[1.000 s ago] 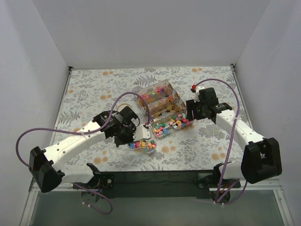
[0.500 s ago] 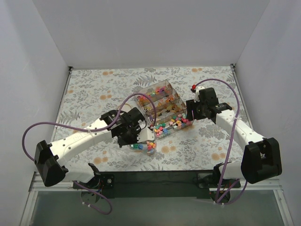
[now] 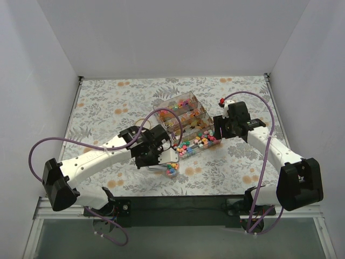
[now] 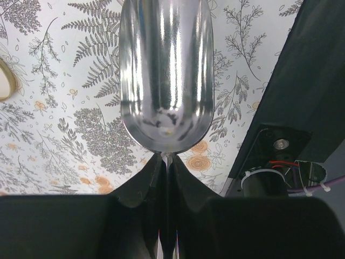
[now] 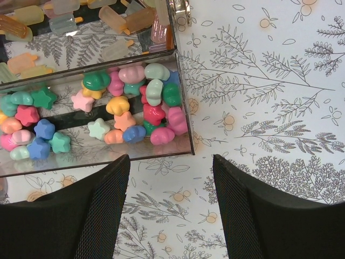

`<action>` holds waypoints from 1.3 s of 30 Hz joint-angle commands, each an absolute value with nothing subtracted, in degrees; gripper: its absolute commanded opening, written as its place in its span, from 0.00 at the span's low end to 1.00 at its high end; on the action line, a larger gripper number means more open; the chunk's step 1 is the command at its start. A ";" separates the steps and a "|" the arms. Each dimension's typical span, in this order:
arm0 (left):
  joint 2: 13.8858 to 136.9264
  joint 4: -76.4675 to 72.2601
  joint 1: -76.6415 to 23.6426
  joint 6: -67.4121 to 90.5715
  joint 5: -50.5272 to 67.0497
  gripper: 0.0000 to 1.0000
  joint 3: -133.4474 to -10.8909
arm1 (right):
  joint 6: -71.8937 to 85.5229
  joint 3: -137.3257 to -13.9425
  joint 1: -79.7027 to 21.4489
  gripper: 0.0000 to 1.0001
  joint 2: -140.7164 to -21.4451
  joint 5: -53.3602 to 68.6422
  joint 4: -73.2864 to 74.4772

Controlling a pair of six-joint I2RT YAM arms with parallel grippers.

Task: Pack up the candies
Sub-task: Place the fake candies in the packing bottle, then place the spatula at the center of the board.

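The candies (image 3: 195, 141) are small, bright and mixed in colour, and lie in a clear tiered box (image 3: 183, 108) at the table's middle. More candies fill a small clear container (image 3: 172, 169) just in front of the box. My left gripper (image 3: 152, 155) is shut on the handle of a shiny metal scoop (image 4: 164, 75), whose bowl looks empty, just left of that container. My right gripper (image 3: 218, 131) is open and empty at the box's right end. In the right wrist view the star and blob candies (image 5: 135, 108) lie in the box's front compartment, just ahead of the fingers (image 5: 102, 210).
A tan ring (image 3: 141, 125) lies on the fern-printed cloth left of the box, and shows at the left edge of the left wrist view (image 4: 3, 81). A small red object (image 3: 221, 100) sits behind the right gripper. The table's dark front edge (image 4: 318, 81) is close to the scoop.
My left arm has turned a little in place with the scoop. Candies that showed in a spread by the scoop now show only in the small container. The right arm has not moved.
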State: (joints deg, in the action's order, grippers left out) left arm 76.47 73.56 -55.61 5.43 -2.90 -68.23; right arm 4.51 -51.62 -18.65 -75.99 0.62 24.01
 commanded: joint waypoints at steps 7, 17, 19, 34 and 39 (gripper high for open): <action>72.52 75.32 -56.25 6.50 -6.94 0.00 -70.23 | 4.83 -51.77 -18.81 0.69 -74.97 1.23 23.47; 58.30 62.18 -55.20 7.56 -12.12 0.00 -60.75 | 4.92 -51.86 -18.81 0.69 -74.00 0.44 23.47; 55.73 57.68 -53.80 8.17 -13.09 0.00 -56.80 | 4.92 -51.94 -18.81 0.69 -73.83 0.44 23.47; 68.88 28.67 -22.61 41.63 -18.81 0.00 -51.95 | 5.36 -51.15 -18.81 0.69 -71.90 0.79 23.38; 73.47 21.11 -12.94 49.12 -17.06 0.00 -48.26 | 5.36 -50.54 -18.81 0.69 -71.02 0.26 23.47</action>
